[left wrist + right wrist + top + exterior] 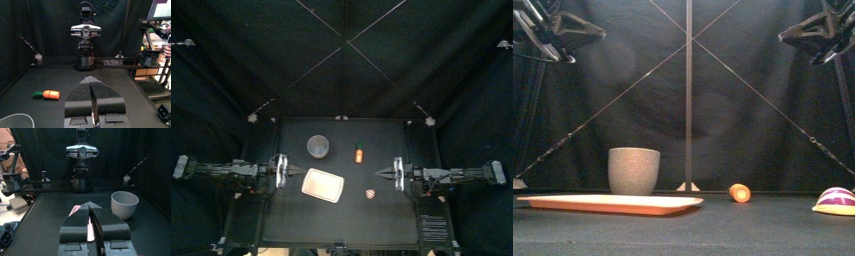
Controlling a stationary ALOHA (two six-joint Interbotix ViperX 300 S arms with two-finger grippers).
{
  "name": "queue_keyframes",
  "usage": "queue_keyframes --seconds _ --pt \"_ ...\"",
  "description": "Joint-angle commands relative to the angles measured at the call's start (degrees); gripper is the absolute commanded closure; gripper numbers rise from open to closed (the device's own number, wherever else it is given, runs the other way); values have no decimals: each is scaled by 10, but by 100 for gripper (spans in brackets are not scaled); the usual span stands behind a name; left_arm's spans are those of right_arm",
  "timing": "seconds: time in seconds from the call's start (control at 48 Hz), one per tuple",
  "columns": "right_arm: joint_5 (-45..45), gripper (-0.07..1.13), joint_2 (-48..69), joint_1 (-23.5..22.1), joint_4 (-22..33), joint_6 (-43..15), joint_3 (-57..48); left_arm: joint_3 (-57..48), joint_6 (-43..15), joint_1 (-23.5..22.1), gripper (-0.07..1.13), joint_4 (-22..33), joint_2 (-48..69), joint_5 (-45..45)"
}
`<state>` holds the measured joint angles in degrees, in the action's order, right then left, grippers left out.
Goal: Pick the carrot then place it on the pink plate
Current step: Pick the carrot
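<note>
The orange carrot (361, 155) lies on the table behind its middle, to the right of the tall grey cup (318, 148). The pink plate (325, 185) lies flat, nearer the front and left of centre. In the front view the carrot (742, 193) points end-on, right of the plate (609, 203). My left gripper (286, 170) rests at the table's left side, its jaws shut and empty. My right gripper (389, 174) rests at the right side, also shut and empty. The left wrist view shows the carrot (48, 93) off to one side of the jaws.
A small pink-and-white toy (373, 193) lies right of the plate, near my right gripper; the front view has this toy (835, 201) at far right. The grey cup (125, 204) stands upright behind the plate (77, 208).
</note>
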<state>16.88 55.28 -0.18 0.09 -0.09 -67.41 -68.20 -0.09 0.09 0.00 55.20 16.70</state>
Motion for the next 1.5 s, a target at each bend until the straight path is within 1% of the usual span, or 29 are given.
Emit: queue_keyframes --seconds 0.021,0.104,0.208,0.333,0.5,0.604,0.688,0.812,0.938,1.021,1.062,1.208,1.375,1.5 --pt "1 106 -20 -23 -4 -4 -4 -7 1 35 106 1 11 11" --pt "-1 105 -42 -57 -16 -13 -6 -11 2 42 110 2 19 12" --pt "-1 103 -88 -114 -67 -43 2 -16 3 41 110 2 28 13" --pt "-1 102 -144 -165 -110 -83 29 -16 3 41 110 2 31 13" --pt "-15 100 -229 -196 -113 -113 78 -17 3 40 110 2 32 13" --pt "-45 92 -281 -203 -116 -118 106 -17 4 40 110 2 32 13" --pt "-76 80 -321 -214 -118 -119 127 -16 4 40 110 2 31 13" --pt "-120 49 -379 -237 -127 -119 155 -16 4 40 110 2 31 13" --pt "-138 16 -417 -249 -134 -119 174 -16 4 40 110 2 31 13" --pt "-140 -1 -439 -252 -135 -119 188 -17 4 40 110 2 31 13" --pt "-143 -2 -448 -253 -136 -119 195 -17 4 40 110 2 32 13" --pt "-165 4 -483 -260 -149 -120 214 -17 4 40 110 2 32 13" --pt "-207 4 -519 -281 -154 -120 223 -17 4 40 110 2 32 13" --pt "-214 4 -541 -283 -154 -120 230 -16 3 40 110 2 32 13"
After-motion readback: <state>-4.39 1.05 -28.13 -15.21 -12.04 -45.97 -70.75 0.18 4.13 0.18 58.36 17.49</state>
